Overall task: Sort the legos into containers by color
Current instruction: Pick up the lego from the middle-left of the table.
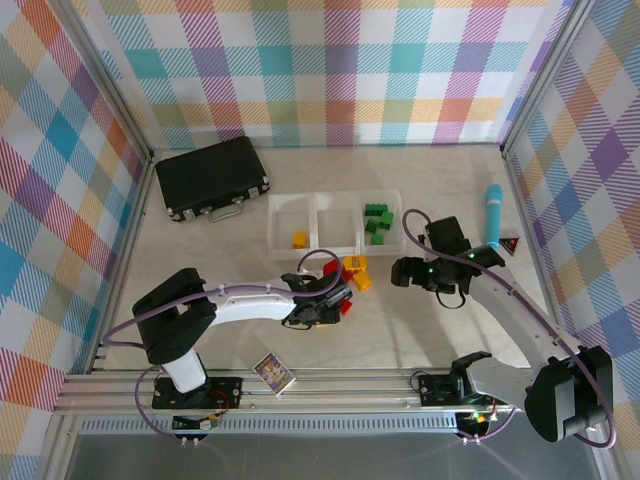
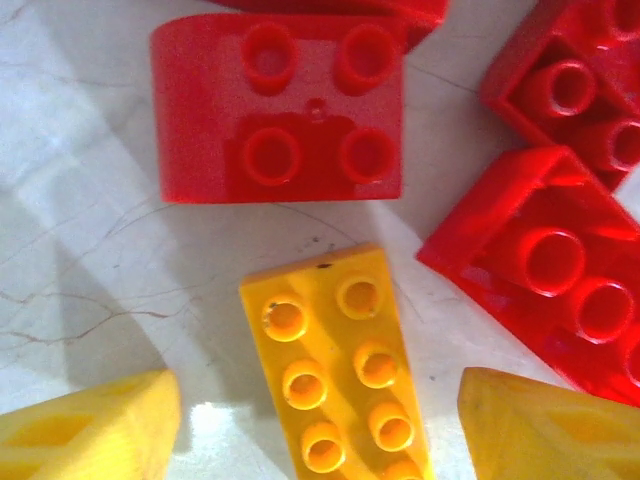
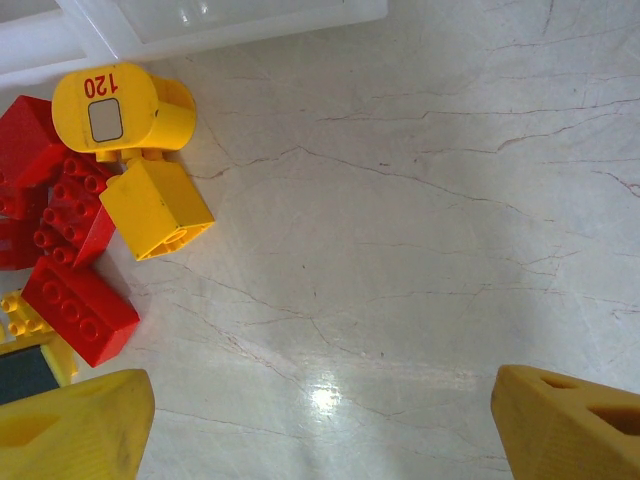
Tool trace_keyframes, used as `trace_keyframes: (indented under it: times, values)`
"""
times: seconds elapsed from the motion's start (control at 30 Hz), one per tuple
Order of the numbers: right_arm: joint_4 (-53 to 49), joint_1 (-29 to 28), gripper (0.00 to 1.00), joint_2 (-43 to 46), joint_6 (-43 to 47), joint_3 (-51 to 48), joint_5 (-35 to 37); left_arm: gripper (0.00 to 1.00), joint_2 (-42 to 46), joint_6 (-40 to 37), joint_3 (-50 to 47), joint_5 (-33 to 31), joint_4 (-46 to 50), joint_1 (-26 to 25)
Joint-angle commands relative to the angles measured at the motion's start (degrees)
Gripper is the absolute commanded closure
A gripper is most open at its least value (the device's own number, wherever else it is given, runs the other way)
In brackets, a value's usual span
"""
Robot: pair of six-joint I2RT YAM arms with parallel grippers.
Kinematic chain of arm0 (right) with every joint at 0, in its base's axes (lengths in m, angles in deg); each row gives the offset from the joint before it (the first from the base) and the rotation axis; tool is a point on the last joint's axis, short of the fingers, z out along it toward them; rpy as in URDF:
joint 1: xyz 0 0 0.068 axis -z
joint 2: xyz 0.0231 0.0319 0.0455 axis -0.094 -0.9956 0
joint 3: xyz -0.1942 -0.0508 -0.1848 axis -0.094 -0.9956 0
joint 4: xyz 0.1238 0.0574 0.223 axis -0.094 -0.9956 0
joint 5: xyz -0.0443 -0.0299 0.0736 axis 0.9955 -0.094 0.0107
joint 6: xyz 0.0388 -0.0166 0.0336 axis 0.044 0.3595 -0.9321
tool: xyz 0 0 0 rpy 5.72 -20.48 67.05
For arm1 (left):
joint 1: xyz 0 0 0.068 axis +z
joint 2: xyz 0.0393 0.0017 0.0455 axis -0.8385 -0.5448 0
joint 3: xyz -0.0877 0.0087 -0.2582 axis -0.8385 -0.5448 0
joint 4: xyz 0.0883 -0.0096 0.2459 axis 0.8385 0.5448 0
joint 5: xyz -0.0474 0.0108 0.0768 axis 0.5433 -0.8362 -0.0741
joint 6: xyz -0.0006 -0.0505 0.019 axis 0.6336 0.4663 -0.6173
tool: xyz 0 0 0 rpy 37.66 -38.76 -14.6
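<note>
Sitting in a row, the trays (image 1: 314, 215) are holding one yellow brick (image 1: 298, 239) at left and green bricks (image 1: 377, 222) at right. Loose legos (image 1: 354, 272) are lying on the marbled table (image 1: 400, 330), with plaid walls (image 1: 320, 70) around. The left gripper (image 2: 320, 425) is hanging over a long brick (image 2: 335, 370), fingers spread, seemingly not touching it. The right gripper (image 3: 320, 420) is hovering nearby, also spread.

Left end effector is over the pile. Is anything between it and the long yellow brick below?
Nothing visible. The long yellow studded plastic brick lies bare on the table between the fingertips of the left end effector; the red plastic bricks sit just beyond it, apart.
</note>
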Motion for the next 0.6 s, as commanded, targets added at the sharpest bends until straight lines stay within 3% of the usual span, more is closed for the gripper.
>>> trace_keyframes:
  times: [0.0, 0.3, 0.57]
  values:
    - [-0.67, -0.39, 0.12, 0.79, 1.14, -0.53, -0.9, 0.32, -3.1, 2.53, 0.52, 1.14, 0.67, 0.23]
    - [-0.51, -0.4, 0.12, 0.93, 1.13, -0.29, -0.89, 0.4, -5.71, 3.61, 0.61, 2.76, -0.87, 1.66]
    - [-1.52, -0.39, 0.13, 0.68, 1.04, 0.79, -0.72, 0.56, -6.92, 2.92, 1.16, 4.01, -4.7, 2.9]
